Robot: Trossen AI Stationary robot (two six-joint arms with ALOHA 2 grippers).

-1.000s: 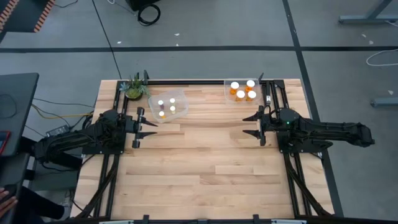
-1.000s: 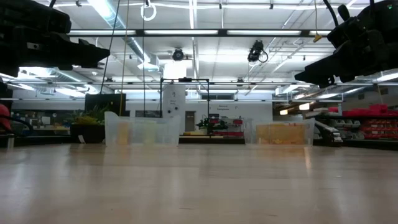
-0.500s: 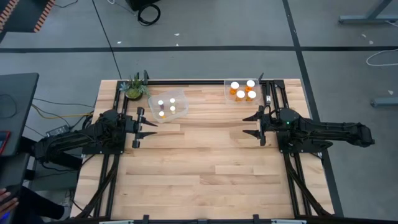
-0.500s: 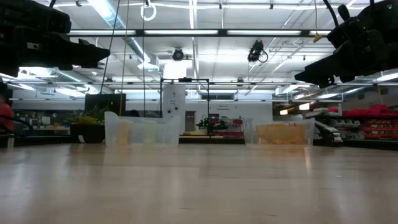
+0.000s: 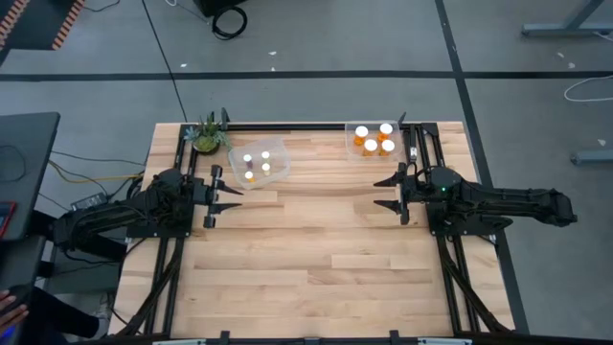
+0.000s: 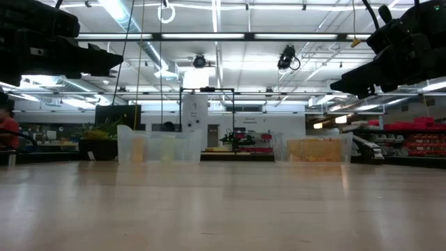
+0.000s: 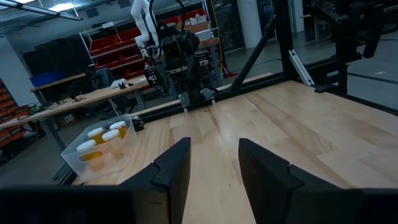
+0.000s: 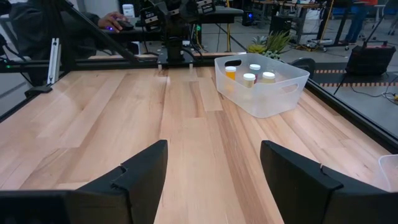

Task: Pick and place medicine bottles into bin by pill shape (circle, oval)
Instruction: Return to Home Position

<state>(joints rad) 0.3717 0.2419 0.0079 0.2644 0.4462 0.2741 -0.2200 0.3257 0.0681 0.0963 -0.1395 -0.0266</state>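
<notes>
A clear bin (image 5: 259,163) at the far left holds several narrow medicine bottles (image 5: 257,165) with white caps, standing upright on its floor. It also shows in the right wrist view (image 8: 261,84). A second clear bin (image 5: 375,139) at the far right holds several wider orange bottles (image 5: 374,140), also upright. It shows in the left wrist view (image 7: 99,146). My left gripper (image 5: 230,197) hovers open and empty near the left bin. My right gripper (image 5: 380,193) hovers open and empty near the right bin. Both sets of fingers are spread in the wrist views (image 7: 214,168) (image 8: 214,168).
A small green plant (image 5: 207,135) stands at the far left corner beside the left bin. Black rails (image 5: 421,153) run along both table sides. Bare wood (image 5: 306,249) lies between the arms and toward the near edge. A person's hand (image 5: 10,309) shows off the table's left.
</notes>
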